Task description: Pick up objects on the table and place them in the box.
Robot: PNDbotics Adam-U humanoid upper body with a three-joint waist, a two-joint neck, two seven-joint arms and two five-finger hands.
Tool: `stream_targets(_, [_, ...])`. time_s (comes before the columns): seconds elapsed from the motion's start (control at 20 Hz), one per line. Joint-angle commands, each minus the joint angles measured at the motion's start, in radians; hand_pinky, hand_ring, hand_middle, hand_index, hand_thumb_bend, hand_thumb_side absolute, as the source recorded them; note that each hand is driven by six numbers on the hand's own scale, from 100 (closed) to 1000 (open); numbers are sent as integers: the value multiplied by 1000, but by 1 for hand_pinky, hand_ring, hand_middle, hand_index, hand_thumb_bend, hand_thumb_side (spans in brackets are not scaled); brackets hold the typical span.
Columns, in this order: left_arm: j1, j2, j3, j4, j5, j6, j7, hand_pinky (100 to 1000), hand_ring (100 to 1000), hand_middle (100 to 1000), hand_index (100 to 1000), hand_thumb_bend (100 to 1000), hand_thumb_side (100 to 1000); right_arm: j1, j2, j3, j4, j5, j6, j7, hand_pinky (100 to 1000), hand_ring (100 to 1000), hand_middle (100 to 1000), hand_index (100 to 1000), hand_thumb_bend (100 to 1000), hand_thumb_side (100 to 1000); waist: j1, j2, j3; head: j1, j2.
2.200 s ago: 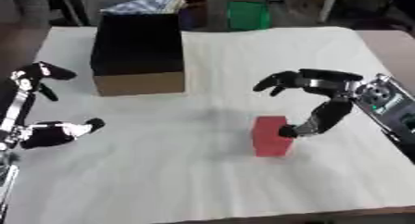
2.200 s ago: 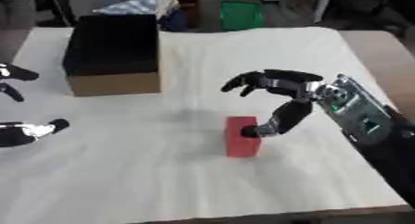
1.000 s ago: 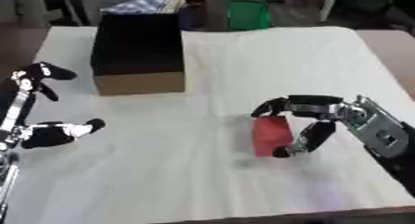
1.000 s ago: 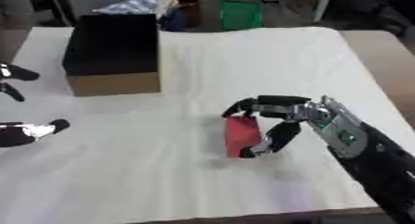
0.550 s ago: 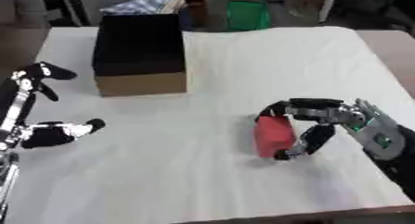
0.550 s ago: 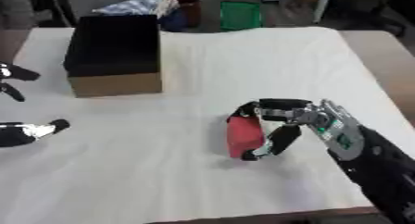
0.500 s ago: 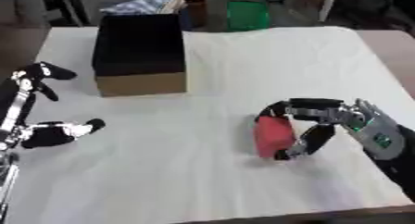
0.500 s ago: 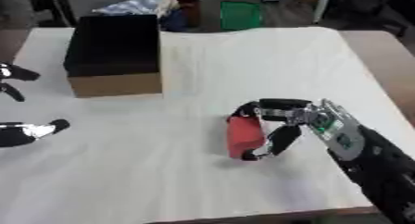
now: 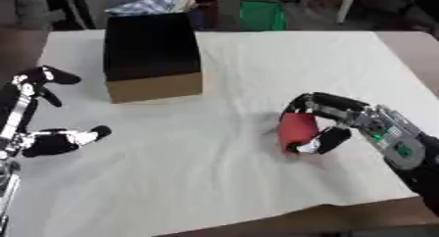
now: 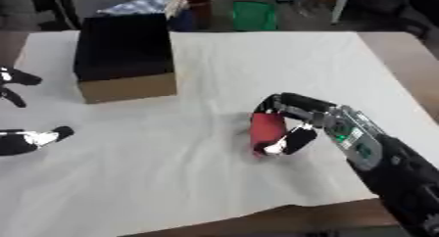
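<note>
So the red rectangular block (image 9: pixel 297 129) is sitting right of centre on the white cloth-covered table (image 9: pixel 257 59), tipped a bit so its top leans off to the left, and it looks like its lower end is still down on the cloth, though I can't say for sure. The robot's black and silver right hand (image 9: pixel 330 123) is wrapped around it: fingers curl over the top of the block and the thumb (image 9: pixel 324 139) hooks in low on the right side, so it's got the block pinched between them. The forearm comes in from the lower right corner, with a little green bit showing on the wrist.

The open black-lined cardboard box (image 9: pixel 151 55) stands on the far left part of the table, well apart from the block, opening facing up and the plain brown wall towards me. Can't see anything inside it, it's just dark in there.

The left hand (image 9: pixel 51 141) is parked over at the left edge, nowhere near the block. Fingers are spread out and relaxed, black with white patches, holding nothing, one set of tips up by the box's left side and another lower down pointing right.

Behind the table there's a green plastic crate (image 9: pixel 261 15) on the floor and a bundle of blue and white patterned fabric (image 9: pixel 156 4) just behind the box
</note>
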State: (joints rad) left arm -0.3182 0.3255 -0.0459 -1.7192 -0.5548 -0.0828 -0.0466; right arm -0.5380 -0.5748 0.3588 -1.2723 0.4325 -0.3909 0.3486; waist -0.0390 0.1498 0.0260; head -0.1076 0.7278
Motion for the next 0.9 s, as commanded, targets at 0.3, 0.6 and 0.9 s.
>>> stream_targets(0.3, [-10, 16, 0, -11, -6, -2, -3, 482, 721, 605, 690, 809, 100, -87, -92, 1, -157, -87, 2, -2, 673, 774, 418, 507, 279, 100, -5, -16, 4, 2, -6])
stream_targets(0.6, [-18, 18, -12, -12, -4, -8, -12, 483, 718, 603, 688, 809, 100, -173, -127, -26, -178, -131, 24, 4, 674, 766, 425, 513, 327, 100, -13, -18, 31, -7, -14])
stream_targets(0.9, [-41, 11, -46, -13, 2, -27, -43, 485, 717, 602, 687, 808, 100, -283, -96, -78, -71, -110, 26, -19, 677, 763, 436, 526, 345, 100, -15, -15, 83, -38, -29])
